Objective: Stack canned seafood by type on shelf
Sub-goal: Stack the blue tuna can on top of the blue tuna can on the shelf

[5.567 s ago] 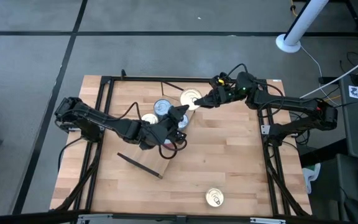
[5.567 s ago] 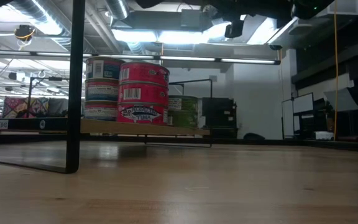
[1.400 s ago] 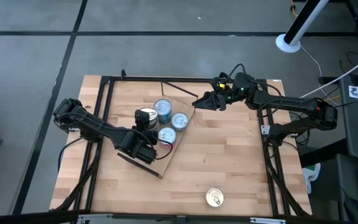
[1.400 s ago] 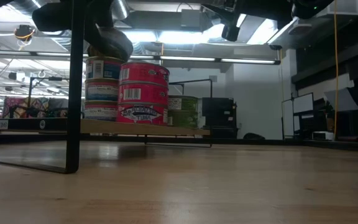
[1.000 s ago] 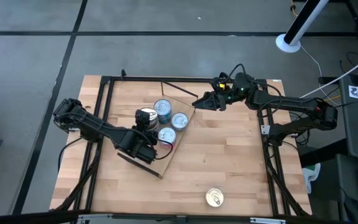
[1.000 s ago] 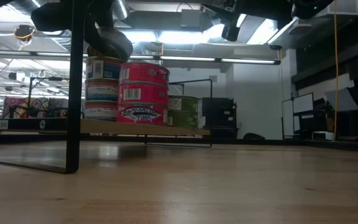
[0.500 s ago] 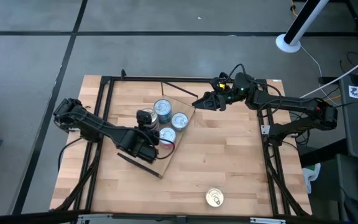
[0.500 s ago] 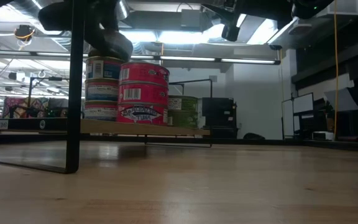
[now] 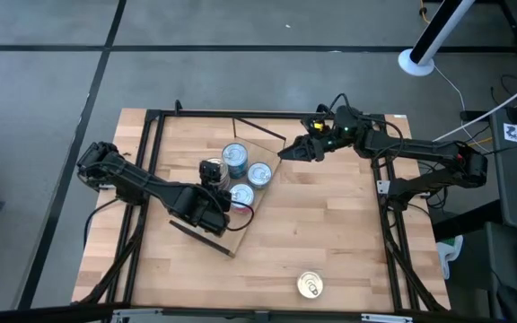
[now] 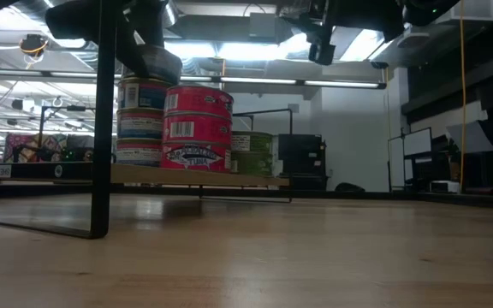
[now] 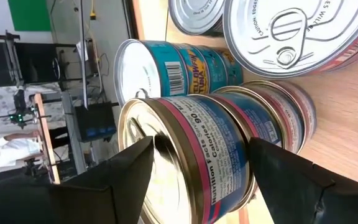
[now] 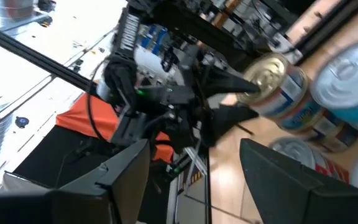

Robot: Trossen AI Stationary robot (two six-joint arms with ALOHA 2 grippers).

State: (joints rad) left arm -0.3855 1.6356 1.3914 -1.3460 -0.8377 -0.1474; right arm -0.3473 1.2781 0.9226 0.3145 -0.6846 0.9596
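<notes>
1. Straddling the gold-lidded can [image 9: 212, 170], the left gripper [image 9: 214, 183] sits over the shelf [image 9: 251, 144] a little toward 9 o'clock from the table [image 9: 330, 242] centre; its jaws are spread wide and the left wrist view shows the can [image 11: 191, 152] between the two dark fingers [image 11: 126, 180] with no gap on either side.
2. That can tops a stack of blue-and-red labelled tins; in the low view the stack [image 10: 141, 120] stands on the shelf board [image 10: 195, 178] with the dark gripper body [image 10: 148, 47] just above it.
3. Three more silver-topped tins show from above: one [image 9: 235, 155] at about 1 o'clock of the gold-lidded can, one [image 9: 259, 173] toward 3 o'clock, and one [image 9: 240, 195] toward 5 o'clock, all close together on the plywood.
4. In the low view a red-labelled stack [image 10: 197, 128] stands just beside the blue stack, and a green-labelled tin [image 10: 252, 154] stands behind it, farther off.
5. The right gripper [image 9: 287, 151] hovers at about 2 o'clock of the can cluster, near the shelf's far edge, with its fingers apart and empty; its own wrist view looks past both fingers [image 12: 114, 171] at the left arm and the tins.
6. A lone gold-lidded can with a pull tab [image 9: 310, 284] lies on the slatted tabletop at 6 o'clock, well apart from the shelf and from both arms.
7. The shelf's thin dark frame bar [image 10: 103, 111] rises upright in the low view, just in front of the blue stack.
</notes>
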